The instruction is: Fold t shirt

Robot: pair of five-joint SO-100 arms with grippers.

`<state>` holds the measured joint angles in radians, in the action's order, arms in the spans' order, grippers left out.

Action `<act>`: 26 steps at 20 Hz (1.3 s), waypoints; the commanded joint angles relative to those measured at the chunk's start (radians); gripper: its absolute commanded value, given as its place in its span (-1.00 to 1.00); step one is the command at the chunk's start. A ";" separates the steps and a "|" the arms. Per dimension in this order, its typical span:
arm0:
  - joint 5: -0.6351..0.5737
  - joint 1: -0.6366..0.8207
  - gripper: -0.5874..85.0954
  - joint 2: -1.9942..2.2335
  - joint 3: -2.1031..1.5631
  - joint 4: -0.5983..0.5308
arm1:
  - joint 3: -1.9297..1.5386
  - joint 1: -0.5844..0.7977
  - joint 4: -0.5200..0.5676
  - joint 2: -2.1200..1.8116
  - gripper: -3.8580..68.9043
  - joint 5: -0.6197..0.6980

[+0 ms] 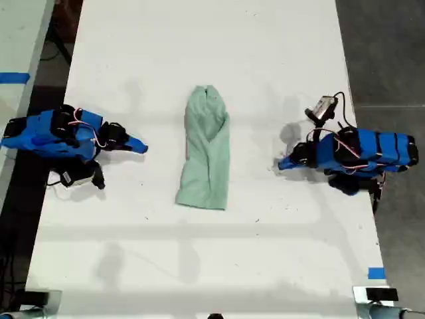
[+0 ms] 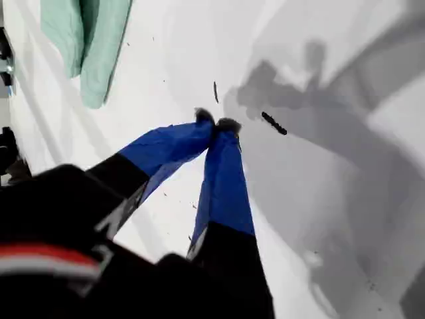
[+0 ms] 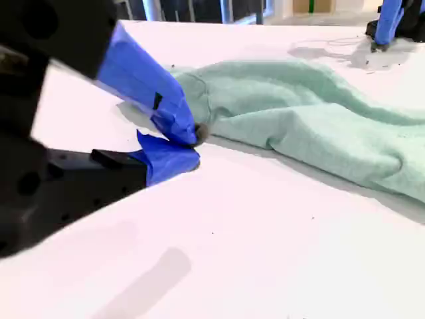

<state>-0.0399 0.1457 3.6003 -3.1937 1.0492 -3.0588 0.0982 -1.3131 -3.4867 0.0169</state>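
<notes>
The t shirt (image 1: 207, 149) lies folded into a long narrow strip in the middle of the white table, pale mint-green and wrinkled. My first gripper (image 1: 282, 164) rests on the table toward the exterior view's right, a short gap from the shirt. It is shut (image 2: 216, 125) with nothing in it, and the t shirt (image 2: 86, 40) shows some way beyond it. My second gripper (image 1: 141, 147) sits toward the exterior view's left, also apart from the cloth. Its tips (image 3: 189, 145) are together and empty, just short of the t shirt (image 3: 312, 113).
The white table (image 1: 199, 266) runs the full height of the exterior view, with dark floor past both long edges. Blue tape marks sit at the exterior view's left edge (image 1: 13, 78) and lower right (image 1: 376, 272). Small dark specks (image 2: 272, 123) dot the tabletop.
</notes>
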 commanded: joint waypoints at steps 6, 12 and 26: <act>0.098 -0.032 -0.99 0.008 -0.020 -0.006 | -0.055 0.011 -0.002 -0.015 -0.85 -0.175; 0.193 -0.061 -0.99 -0.037 0.066 -0.025 | 0.071 -0.023 -0.021 0.083 -0.85 -0.256; 0.149 -0.325 -0.40 -2.164 1.660 0.041 | 1.878 -0.295 -0.038 2.111 -0.39 -0.112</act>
<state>0.1135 -0.1841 1.5248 -1.6766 1.0646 -1.3330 -0.1795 -1.3361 -1.4327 -0.1273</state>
